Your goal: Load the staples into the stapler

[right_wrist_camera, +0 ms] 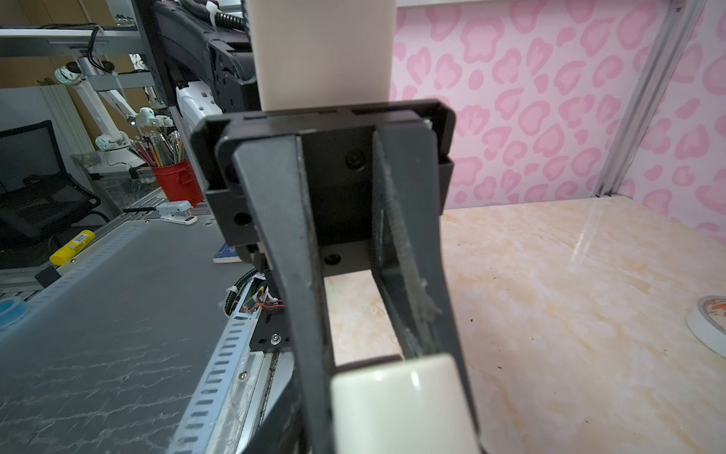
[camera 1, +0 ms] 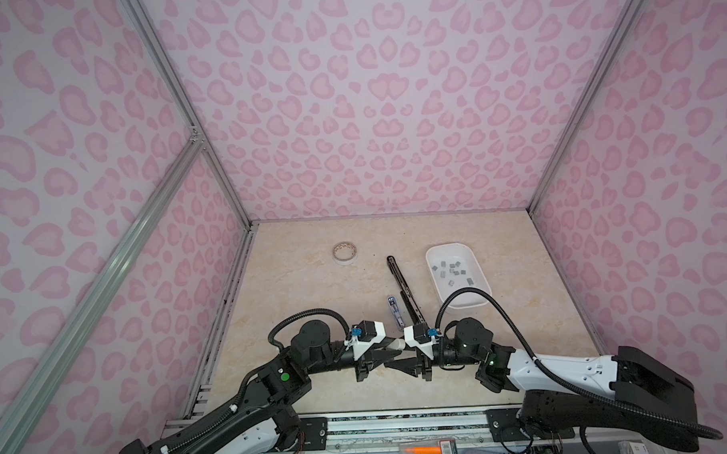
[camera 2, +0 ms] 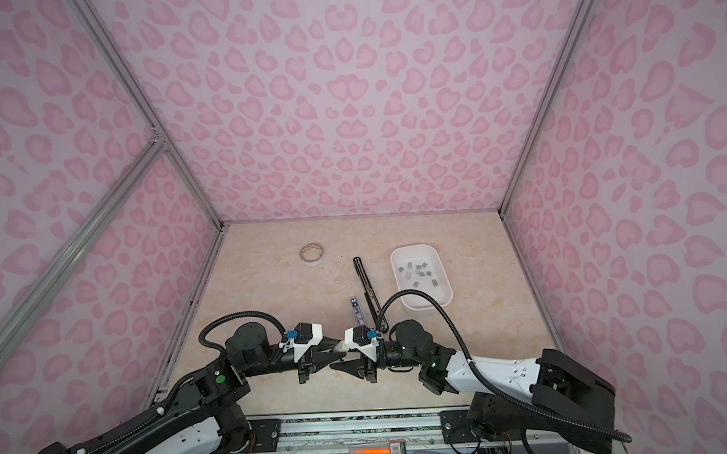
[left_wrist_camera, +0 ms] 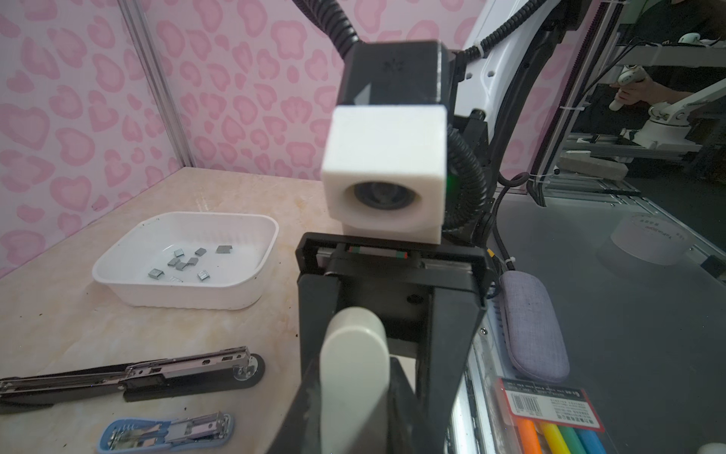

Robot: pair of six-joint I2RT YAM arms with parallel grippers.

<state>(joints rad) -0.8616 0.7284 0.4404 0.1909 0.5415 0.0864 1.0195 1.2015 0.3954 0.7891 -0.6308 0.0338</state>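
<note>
— What sort of room is it?
— A booth. Pale wall panels printed with pink heart-like blotches [camera 1: 391, 110] close it on three sides. Silver aluminium struts [camera 1: 185, 101] run up the corners. The floor of it is a beige marble-look counter [camera 1: 314, 304] flecked with small dark specks.

— Where are the staples?
— The small grey metal staple strips [camera 1: 453, 270] lie loose in a white rounded plastic tray [camera 1: 447, 246] at the back right.

— And near it?
— A long black stapler [camera 1: 401, 283] lies opened flat. A small blue stapler [camera 1: 394, 312] lies open beside its near end. A white tape roll [camera 1: 345, 253] sits well apart, back left.

— The arms?
— They meet tip to tip at front centre. The left gripper [camera 1: 389, 351] pinches a cream rounded plastic piece [camera 1: 394, 345]. The right gripper [camera 1: 389, 365] has its jaws apart around that piece; I cannot tell whether they press on it.
</note>
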